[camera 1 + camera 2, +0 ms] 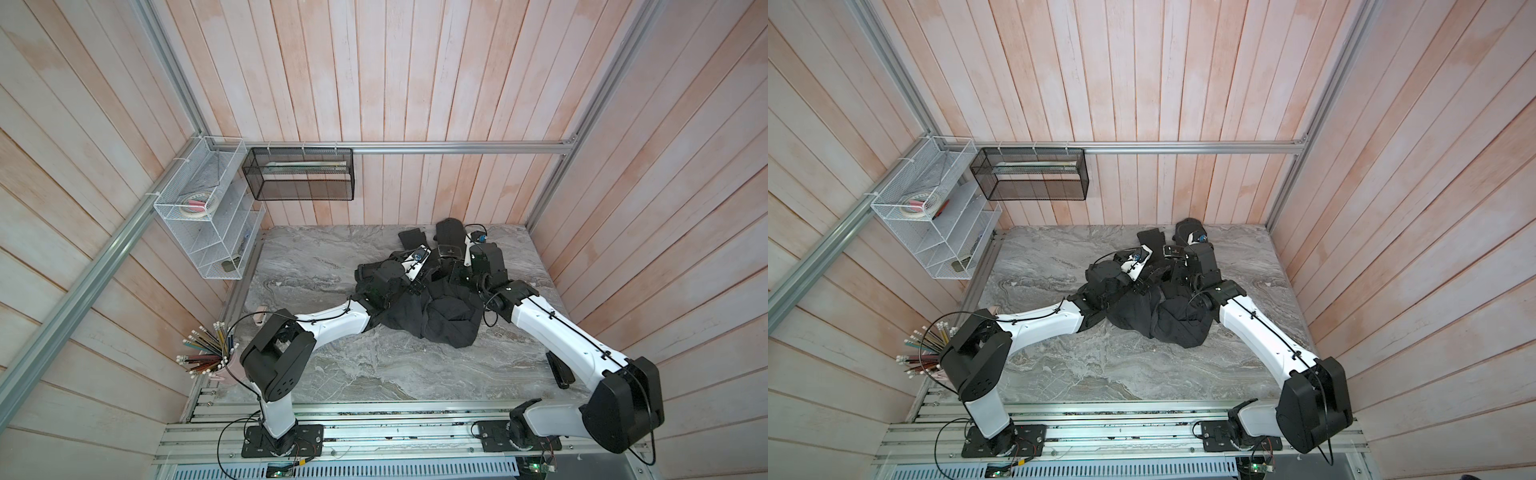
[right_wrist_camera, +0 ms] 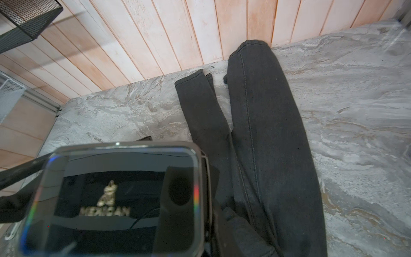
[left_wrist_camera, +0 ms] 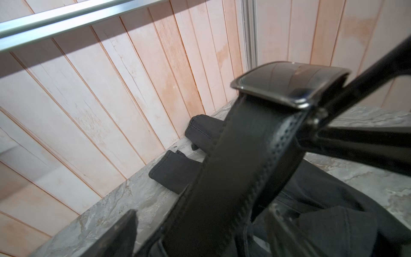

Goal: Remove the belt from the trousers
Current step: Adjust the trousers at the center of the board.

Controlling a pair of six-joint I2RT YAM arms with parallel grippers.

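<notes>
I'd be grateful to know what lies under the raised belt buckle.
Beneath the belt buckle, the trousers stretch across the marble table; the buckle itself hides whatever lies directly under it.

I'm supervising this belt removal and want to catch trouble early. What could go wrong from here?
The right fingers pinch the black leather belt only beside its glossy buckle; it may slip.
The left fingers stand open around the belt, so the bunched charcoal trousers could drag along.

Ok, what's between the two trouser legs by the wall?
A narrow bare strip of table lies between the legs of the trousers, shown in the right wrist view.
</notes>
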